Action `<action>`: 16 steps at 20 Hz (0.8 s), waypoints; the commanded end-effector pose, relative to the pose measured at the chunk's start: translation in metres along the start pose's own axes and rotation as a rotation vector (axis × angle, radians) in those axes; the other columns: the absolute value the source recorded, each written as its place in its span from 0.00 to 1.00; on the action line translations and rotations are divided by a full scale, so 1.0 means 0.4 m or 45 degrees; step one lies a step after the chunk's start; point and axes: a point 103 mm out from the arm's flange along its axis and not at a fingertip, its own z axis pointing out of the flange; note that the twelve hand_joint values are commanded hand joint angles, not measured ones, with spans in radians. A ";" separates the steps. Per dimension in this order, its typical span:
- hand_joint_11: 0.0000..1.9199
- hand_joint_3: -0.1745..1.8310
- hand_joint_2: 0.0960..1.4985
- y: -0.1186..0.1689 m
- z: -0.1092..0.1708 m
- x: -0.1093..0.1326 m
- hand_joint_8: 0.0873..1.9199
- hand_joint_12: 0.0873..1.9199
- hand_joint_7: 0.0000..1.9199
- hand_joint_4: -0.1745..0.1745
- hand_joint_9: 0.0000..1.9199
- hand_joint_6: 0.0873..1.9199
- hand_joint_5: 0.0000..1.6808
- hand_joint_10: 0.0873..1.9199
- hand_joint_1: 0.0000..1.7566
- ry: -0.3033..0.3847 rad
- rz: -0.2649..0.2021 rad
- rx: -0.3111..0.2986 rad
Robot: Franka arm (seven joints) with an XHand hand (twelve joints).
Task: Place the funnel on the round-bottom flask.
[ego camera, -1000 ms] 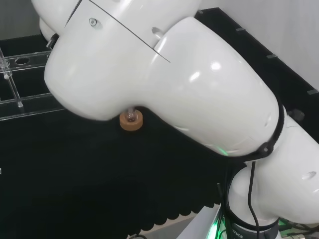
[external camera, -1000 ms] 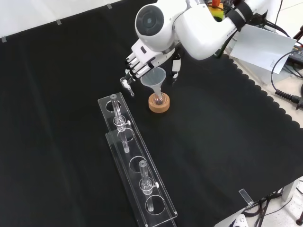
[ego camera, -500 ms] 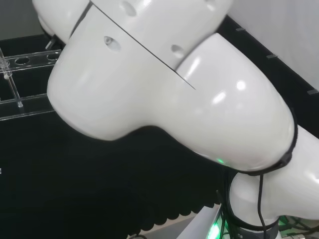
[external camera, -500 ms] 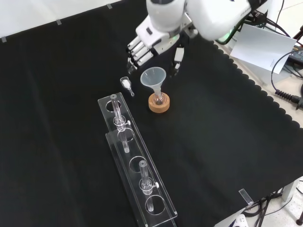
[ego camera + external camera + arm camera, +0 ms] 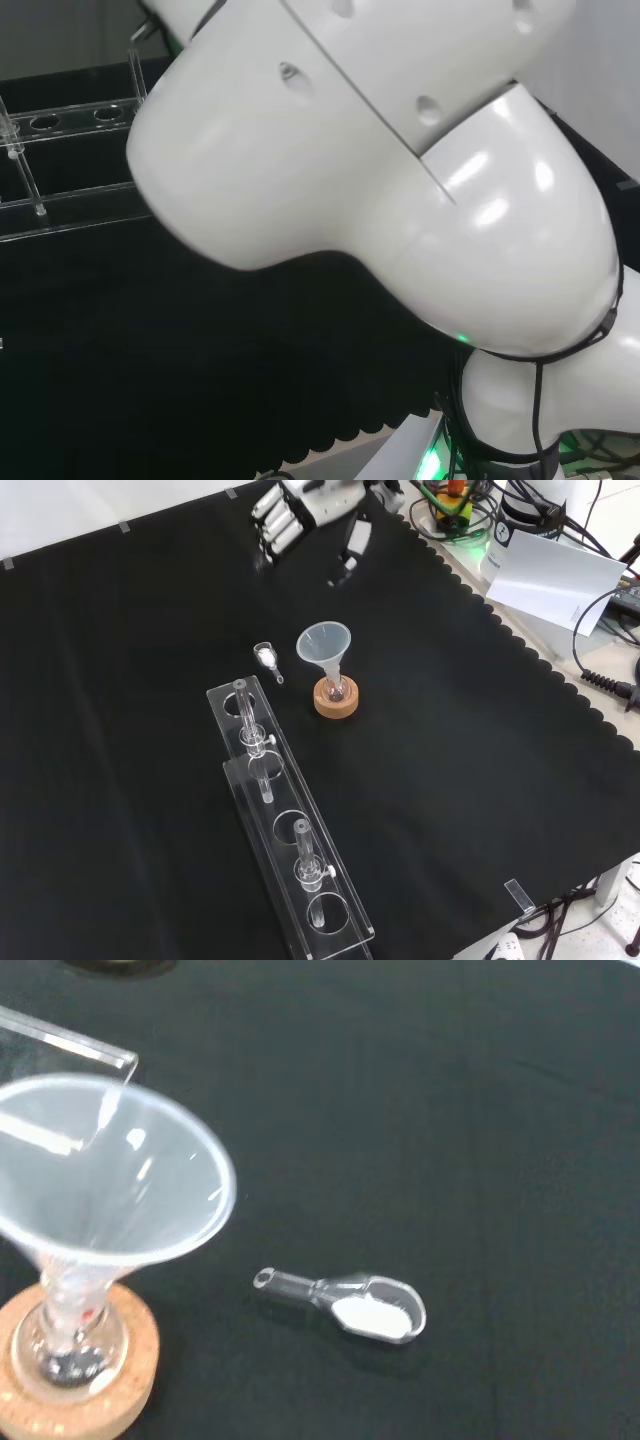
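A clear plastic funnel [image 5: 325, 645] stands with its stem in the neck of a small round-bottom flask [image 5: 336, 689], which rests on a cork ring [image 5: 336, 702] in the middle of the cloth. The wrist view shows the same funnel [image 5: 100, 1175] seated in the flask [image 5: 72, 1352] on the cork ring [image 5: 110, 1400]. The hand [image 5: 300, 510] hangs at the top edge of the front view, well above and behind the funnel, fingers relaxed and holding nothing.
A small clear scoop [image 5: 266, 657] with white powder lies left of the funnel, also in the wrist view as the scoop [image 5: 355, 1305]. A long clear tube rack [image 5: 285, 830] with glass tubes stands in front. Papers and cables lie past the cloth's right edge.
The hand has risen and drawn back from beside the funnel towards the top of the front view. The funnel stays in the flask. The arm's links have swung across the head view.
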 end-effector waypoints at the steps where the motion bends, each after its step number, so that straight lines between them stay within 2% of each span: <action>1: 0.25 0.34 0.45 -0.005 -0.003 -0.050 0.32 0.65 0.29 0.33 0.40 0.00 0.33 0.25 0.44 0.102 -0.003 -0.044; 5: 0.26 0.36 0.44 0.005 0.002 -0.090 0.32 0.65 0.31 0.33 0.42 0.00 0.34 0.24 0.46 0.190 0.011 -0.018; 16: 0.27 0.37 0.43 0.041 0.047 -0.148 0.33 0.65 0.32 0.32 0.43 0.00 0.35 0.24 0.44 0.181 0.056 0.021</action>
